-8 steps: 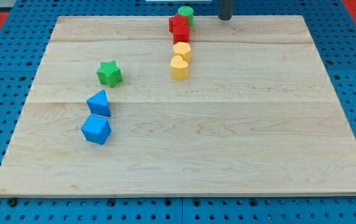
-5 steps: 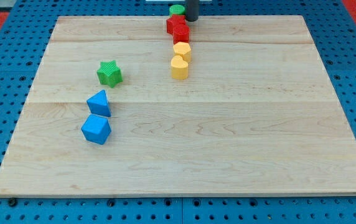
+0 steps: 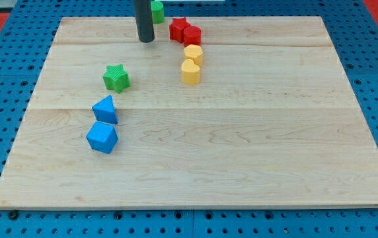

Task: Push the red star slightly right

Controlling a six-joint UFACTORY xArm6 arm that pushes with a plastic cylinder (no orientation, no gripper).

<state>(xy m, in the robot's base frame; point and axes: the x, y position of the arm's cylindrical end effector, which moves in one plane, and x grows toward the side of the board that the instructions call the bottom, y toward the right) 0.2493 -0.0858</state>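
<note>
The red star [image 3: 178, 29] lies near the top edge of the wooden board [image 3: 242, 132], touching a red round block [image 3: 192, 35] on its right. My tip [image 3: 147, 39] stands on the board to the left of the red star, a short gap apart. A green block [image 3: 157, 10] sits at the very top edge, just right of the rod and up-left of the star.
Two yellow blocks [image 3: 193, 54] [image 3: 189, 71] lie just below the red pair. A green star [image 3: 116, 77] lies at the left middle. A blue triangular block [image 3: 105, 110] and a blue block [image 3: 102, 137] lie below it.
My tip swept from the top right to the left of the red star. The green block slid left along the top edge. The red star shifted slightly left.
</note>
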